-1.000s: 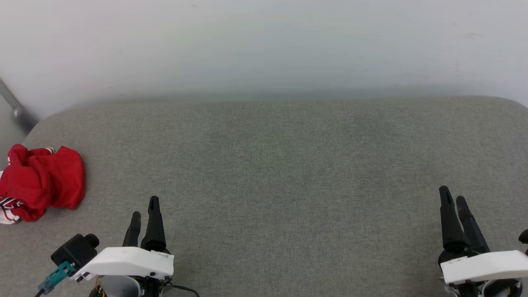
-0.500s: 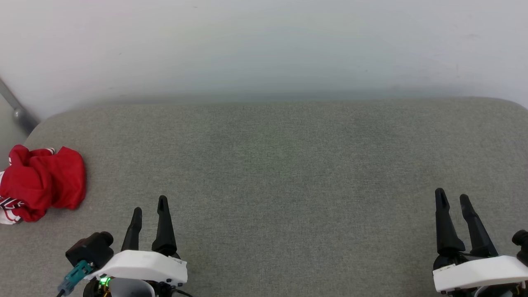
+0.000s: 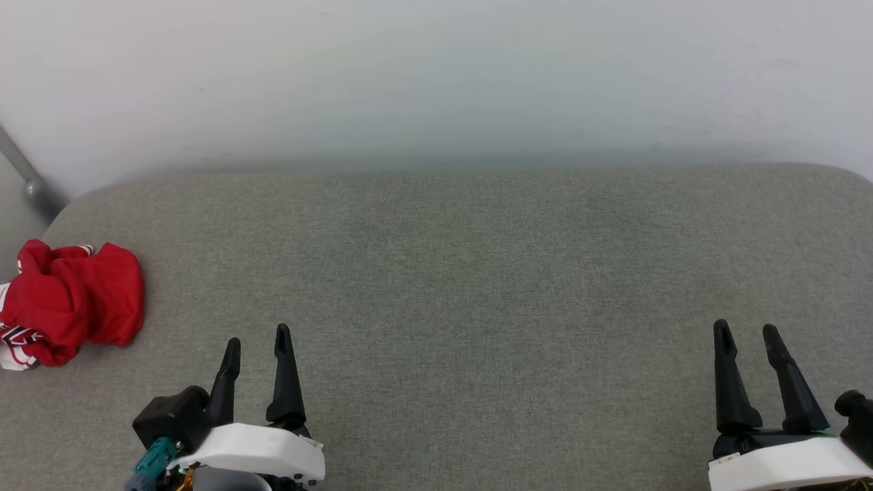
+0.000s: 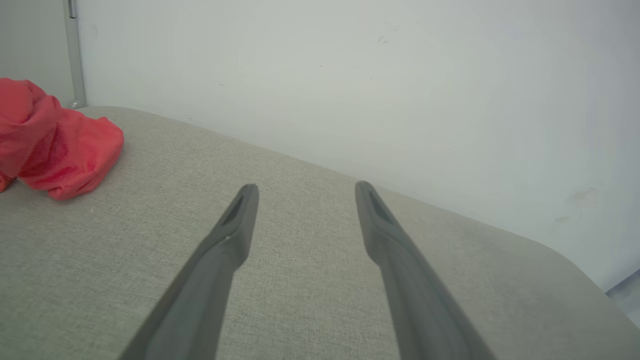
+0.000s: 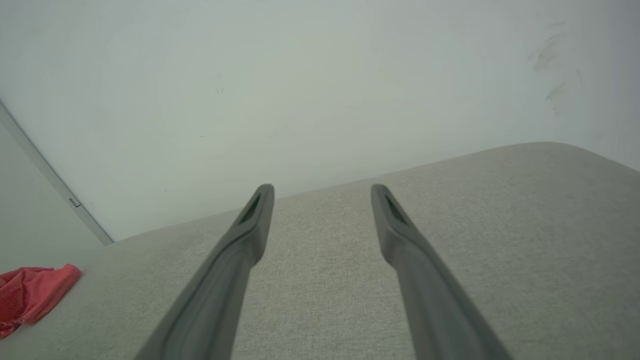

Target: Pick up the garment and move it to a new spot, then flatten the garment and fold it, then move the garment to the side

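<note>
A red garment (image 3: pixel 71 300) lies crumpled in a heap at the left edge of a grey fabric surface (image 3: pixel 477 273), with white, striped trim showing on its near side. The left gripper (image 3: pixel 258 335) hovers at the near left, jaws spread wide and empty, apart from the heap. The right gripper (image 3: pixel 745 326) hovers at the near right, likewise wide and empty. By this layout nothing is done yet: lifting, moving, flattening, folding and setting aside all remain.
</note>
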Available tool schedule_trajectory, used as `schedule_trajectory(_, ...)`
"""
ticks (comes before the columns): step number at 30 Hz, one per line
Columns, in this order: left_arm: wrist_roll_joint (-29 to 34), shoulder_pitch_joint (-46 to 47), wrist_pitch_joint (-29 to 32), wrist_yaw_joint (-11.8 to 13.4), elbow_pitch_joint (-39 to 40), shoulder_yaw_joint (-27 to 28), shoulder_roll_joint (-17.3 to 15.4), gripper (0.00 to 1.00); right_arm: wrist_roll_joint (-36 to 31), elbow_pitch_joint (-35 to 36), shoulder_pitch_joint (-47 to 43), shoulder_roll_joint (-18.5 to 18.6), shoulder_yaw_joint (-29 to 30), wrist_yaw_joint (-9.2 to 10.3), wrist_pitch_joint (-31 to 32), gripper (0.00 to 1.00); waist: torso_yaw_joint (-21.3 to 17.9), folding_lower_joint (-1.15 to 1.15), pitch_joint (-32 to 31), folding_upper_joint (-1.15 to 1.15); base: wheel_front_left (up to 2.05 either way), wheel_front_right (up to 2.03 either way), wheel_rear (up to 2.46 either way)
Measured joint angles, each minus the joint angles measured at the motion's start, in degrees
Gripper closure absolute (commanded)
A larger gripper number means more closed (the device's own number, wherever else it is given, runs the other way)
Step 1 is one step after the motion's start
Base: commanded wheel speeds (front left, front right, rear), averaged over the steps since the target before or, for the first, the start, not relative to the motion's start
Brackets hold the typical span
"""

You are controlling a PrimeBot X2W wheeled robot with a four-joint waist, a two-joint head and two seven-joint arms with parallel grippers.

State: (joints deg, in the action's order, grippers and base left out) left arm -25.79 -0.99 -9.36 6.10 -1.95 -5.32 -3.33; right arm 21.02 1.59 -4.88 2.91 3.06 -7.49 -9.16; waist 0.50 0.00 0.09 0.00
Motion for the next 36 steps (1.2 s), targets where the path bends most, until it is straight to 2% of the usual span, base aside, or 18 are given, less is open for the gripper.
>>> schedule_trajectory(20,10.06,-1.51,-2.52,-0.07,0.44,-0.55,0.25,0.0,-9.07,1.92,-1.36,0.0,-0.2,0.0,-2.7,0.0,0.38,0.0,0.02,0.0,0.0,0.0,0.0)
schedule_trajectory(36,15.86,-2.48,-4.32,-0.4,-0.34,-1.05,0.38,0.0,-13.7,2.66,-2.55,0.01,-0.38,0.0,-4.47,0.0,0.8,0.0,-0.01,0.0,0.0,0.0,0.0)
